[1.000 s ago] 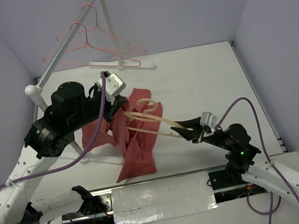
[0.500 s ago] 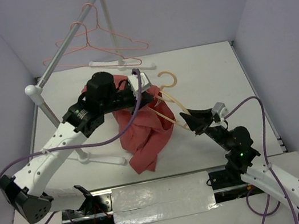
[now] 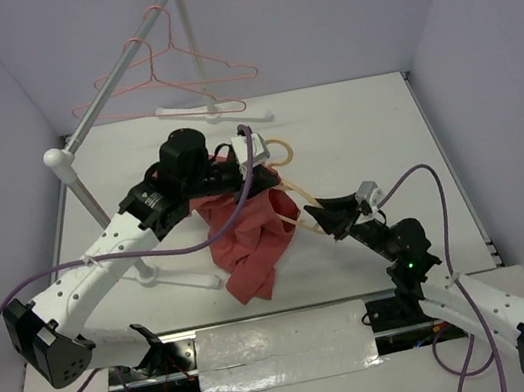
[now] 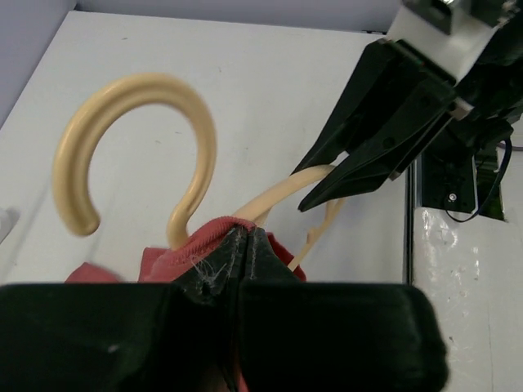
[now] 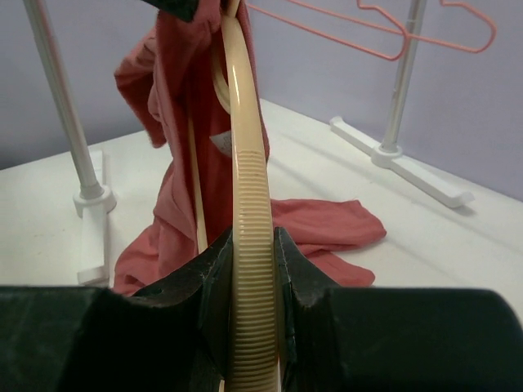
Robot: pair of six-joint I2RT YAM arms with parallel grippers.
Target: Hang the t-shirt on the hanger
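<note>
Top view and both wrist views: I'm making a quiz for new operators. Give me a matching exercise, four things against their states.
1. left gripper
2. right gripper
3. t-shirt
4. wire hangers

A. hanging on the rail
B. shut on the ribbed arm of the hanger
C. draped down onto the table
D. shut on red cloth below the hook

Pairs: 1-D, 2-B, 3-C, 4-A
</note>
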